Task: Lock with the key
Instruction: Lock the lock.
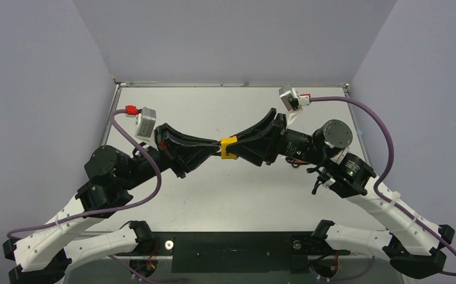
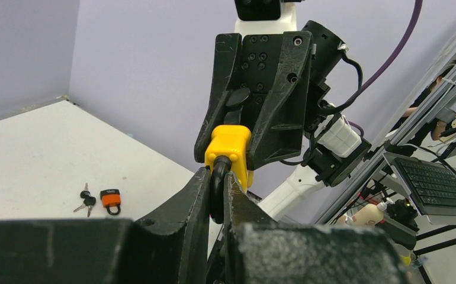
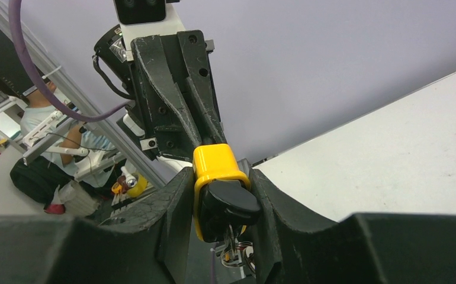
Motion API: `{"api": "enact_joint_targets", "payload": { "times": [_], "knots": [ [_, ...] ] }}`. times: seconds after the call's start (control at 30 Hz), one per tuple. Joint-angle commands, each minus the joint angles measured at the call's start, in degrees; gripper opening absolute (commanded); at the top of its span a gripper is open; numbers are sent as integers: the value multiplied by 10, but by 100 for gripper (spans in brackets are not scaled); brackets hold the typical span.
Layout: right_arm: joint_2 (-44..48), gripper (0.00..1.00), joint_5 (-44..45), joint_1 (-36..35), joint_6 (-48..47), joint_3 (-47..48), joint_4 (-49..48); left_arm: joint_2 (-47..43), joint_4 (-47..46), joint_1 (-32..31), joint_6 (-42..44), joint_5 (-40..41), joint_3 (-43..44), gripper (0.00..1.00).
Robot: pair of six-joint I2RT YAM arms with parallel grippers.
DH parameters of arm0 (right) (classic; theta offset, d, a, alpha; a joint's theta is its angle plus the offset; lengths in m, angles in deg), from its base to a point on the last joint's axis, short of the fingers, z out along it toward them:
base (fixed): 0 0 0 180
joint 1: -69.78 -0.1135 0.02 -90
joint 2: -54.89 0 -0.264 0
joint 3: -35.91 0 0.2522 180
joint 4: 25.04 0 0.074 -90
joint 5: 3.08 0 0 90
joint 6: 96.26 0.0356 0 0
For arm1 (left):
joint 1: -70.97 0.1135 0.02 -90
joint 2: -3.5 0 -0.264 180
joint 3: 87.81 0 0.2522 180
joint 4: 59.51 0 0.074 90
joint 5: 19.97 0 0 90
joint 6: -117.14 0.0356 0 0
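Observation:
A yellow padlock (image 1: pixel 228 148) is held in mid-air between both grippers above the table's middle. My left gripper (image 2: pixel 217 177) is shut on its black shackle (image 2: pixel 218 192). My right gripper (image 3: pixel 222 183) is shut on the padlock's yellow body (image 3: pixel 215 165). The key (image 3: pixel 230 201) has a black head and sits in the padlock's bottom end, between my right fingers. Its ring (image 3: pixel 238 251) with thin spare keys hangs below. The key head also shows in the left wrist view (image 2: pixel 237 97). In the top view the key is hidden.
A small orange padlock (image 2: pixel 111 199) and another small bunch of black-headed keys (image 2: pixel 86 201) lie on the white table (image 2: pixel 30 154), apart from both grippers. Grey walls enclose the table on three sides. Purple cables (image 1: pixel 385 148) loop beside each arm.

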Motion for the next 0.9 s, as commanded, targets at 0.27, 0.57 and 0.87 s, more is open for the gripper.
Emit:
{"api": "enact_joint_targets", "payload": {
  "times": [0.27, 0.57, 0.87],
  "knots": [
    [21, 0, -19, 51, 16, -52, -39, 1, 31, 17, -22, -18, 2, 0],
    [38, 24, -38, 57, 28, -71, -76, -5, 21, 21, -35, -2, 12, 0],
    [66, 60, -61, 95, 38, -99, -108, -7, 47, 37, -35, 31, 42, 0]
  ]
}}
